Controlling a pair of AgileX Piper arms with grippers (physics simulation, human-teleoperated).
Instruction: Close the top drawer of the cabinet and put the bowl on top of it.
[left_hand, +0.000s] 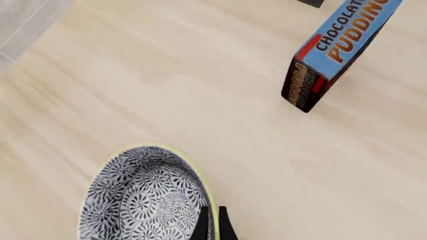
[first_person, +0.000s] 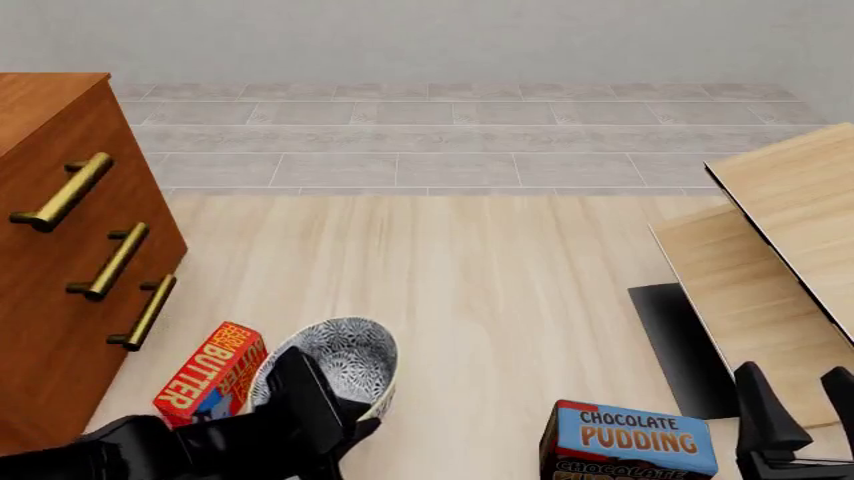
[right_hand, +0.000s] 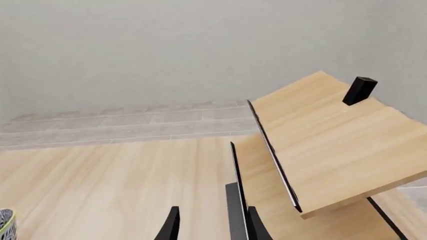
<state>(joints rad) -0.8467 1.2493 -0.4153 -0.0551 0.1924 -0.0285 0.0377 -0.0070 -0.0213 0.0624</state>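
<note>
The bowl (first_person: 343, 352), grey-and-white patterned inside with a pale rim, is tilted low over the table near the front left. My left gripper (first_person: 324, 398) is shut on its near rim. In the left wrist view the two fingers pinch the rim of the bowl (left_hand: 143, 200) between them at the left gripper (left_hand: 212, 214). The cabinet (first_person: 54, 300) stands at the left, and the top drawer (first_person: 60, 190) with its long brass handle looks flush with the two fronts below. My right gripper (first_person: 801, 405) is open at the front right, holding nothing; its fingers (right_hand: 172, 226) show over bare table.
A red butter box (first_person: 211, 373) lies just left of the bowl, beside the cabinet. A blue chocolate pudding box (first_person: 627, 440) stands at the front, right of centre, also seen as the pudding box (left_hand: 340, 45). A tilted light-wood shelf unit (first_person: 787, 220) and a dark mat (first_person: 674, 345) occupy the right.
</note>
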